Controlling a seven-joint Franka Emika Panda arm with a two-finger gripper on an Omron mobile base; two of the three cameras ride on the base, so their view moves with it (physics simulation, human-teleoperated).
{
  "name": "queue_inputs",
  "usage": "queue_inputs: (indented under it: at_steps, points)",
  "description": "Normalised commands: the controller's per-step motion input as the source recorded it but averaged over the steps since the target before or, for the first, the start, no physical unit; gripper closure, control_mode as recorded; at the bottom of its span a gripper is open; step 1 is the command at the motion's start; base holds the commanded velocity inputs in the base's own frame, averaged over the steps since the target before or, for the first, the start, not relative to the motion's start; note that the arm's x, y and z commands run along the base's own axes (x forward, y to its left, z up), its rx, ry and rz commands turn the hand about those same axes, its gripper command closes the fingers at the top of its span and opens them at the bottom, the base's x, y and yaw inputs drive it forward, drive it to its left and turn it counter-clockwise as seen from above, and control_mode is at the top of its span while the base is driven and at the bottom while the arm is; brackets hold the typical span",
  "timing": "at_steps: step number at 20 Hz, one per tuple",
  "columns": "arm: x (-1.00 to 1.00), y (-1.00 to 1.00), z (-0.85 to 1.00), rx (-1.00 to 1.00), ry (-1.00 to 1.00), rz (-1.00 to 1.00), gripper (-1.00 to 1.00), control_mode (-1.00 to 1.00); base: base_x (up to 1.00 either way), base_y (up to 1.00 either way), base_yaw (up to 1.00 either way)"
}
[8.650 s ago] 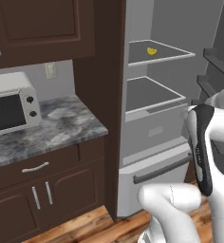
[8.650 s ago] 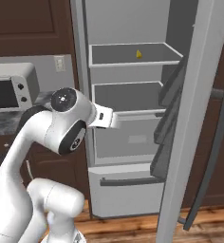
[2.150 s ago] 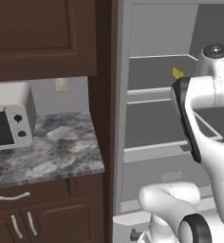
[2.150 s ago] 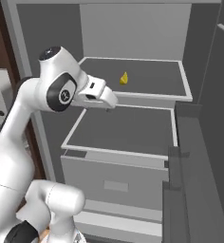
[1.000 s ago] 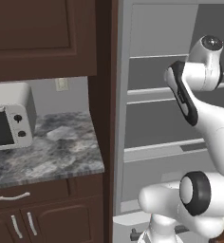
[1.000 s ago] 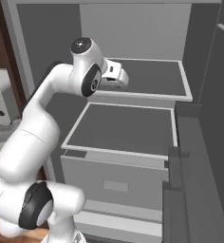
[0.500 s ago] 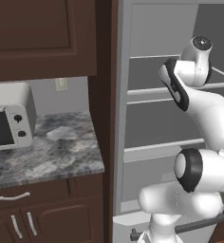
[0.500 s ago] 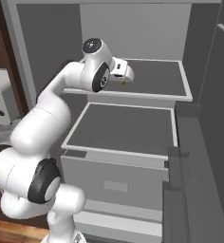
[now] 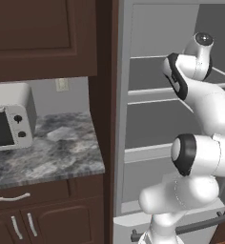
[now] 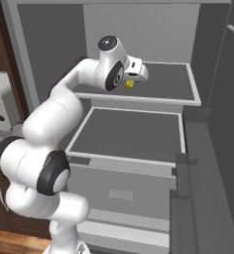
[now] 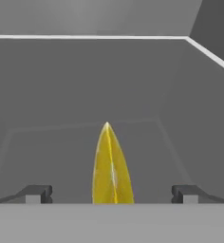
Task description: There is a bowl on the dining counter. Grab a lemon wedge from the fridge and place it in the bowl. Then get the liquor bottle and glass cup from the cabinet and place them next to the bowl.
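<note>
The fridge (image 9: pixel 152 119) stands open, and my arm reaches onto its upper shelf (image 10: pixel 171 84). A yellow lemon wedge (image 10: pixel 129 84) lies on that shelf just under my hand. In the hand view the lemon wedge (image 11: pixel 111 166) stands upright as a thin yellow sliver, centred between the two dark fingertips (image 11: pixel 38 193). My gripper (image 11: pixel 111 194) is open wide, with a gap between each fingertip and the wedge. The bowl, dining counter, liquor bottle and glass cup are out of view.
The shelf's back and side walls close in around the hand. A lower shelf (image 10: pixel 129 131) and drawer (image 10: pixel 119 191) sit below. The fridge door (image 10: pixel 213 158) stands at the right. Left of the fridge are a dark wall cabinet (image 9: pixel 38 38), a toaster oven (image 9: pixel 7 121) and a stone countertop (image 9: pixel 62 152).
My hand has pushed further into the upper shelf and come right up to the lemon wedge. The jaws have stayed open.
</note>
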Motion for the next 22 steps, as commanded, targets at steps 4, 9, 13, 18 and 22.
queue_inputs:
  at_steps: [4, 9, 13, 18, 22]
  points:
    - [0.31, -0.1, -0.03, 0.0, 0.04, 0.0, -1.0, -1.0, 0.0, 0.0, 0.0]
    - [0.22, -0.02, -0.06, 0.0, 0.04, 0.0, -1.0, -1.0, 0.0, 0.0, 0.0]
    - [-0.01, 0.0, -0.11, 0.0, 0.05, 0.0, -1.0, -1.0, 0.0, 0.0, 0.0]
    - [-0.16, 0.0, -0.17, 0.0, 0.03, 0.0, -1.0, -1.0, 0.0, 0.0, 0.0]
    - [0.0, 0.0, -0.19, 0.0, 0.03, 0.0, -1.0, -1.0, 0.0, 0.0, 0.0]
